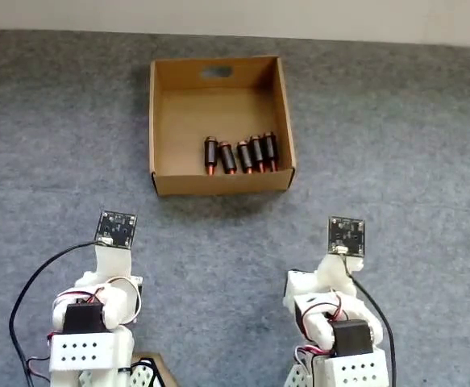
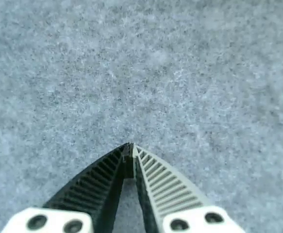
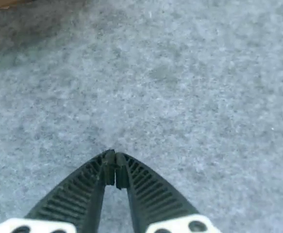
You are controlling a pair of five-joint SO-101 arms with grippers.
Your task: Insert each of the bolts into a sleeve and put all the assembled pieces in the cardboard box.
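Note:
Several assembled bolt-and-sleeve pieces (image 1: 240, 153), dark sleeves with copper-coloured ends, lie in a row inside the open cardboard box (image 1: 162, 121) near its front wall. Both arms are folded back at the near edge of the table, well short of the box. My left gripper (image 2: 130, 149) is shut with nothing in it, its tips meeting over bare grey carpet. My right gripper (image 3: 111, 156) is likewise shut and empty above the carpet. In the high view the left arm (image 1: 97, 306) sits at the lower left and the right arm (image 1: 335, 310) at the lower right.
Grey carpet (image 1: 396, 145) covers the table all around the box. A sliver of the cardboard box (image 3: 0, 4) shows at the edge of the right wrist view. A small brown object (image 1: 150, 367) lies beside the left arm's base.

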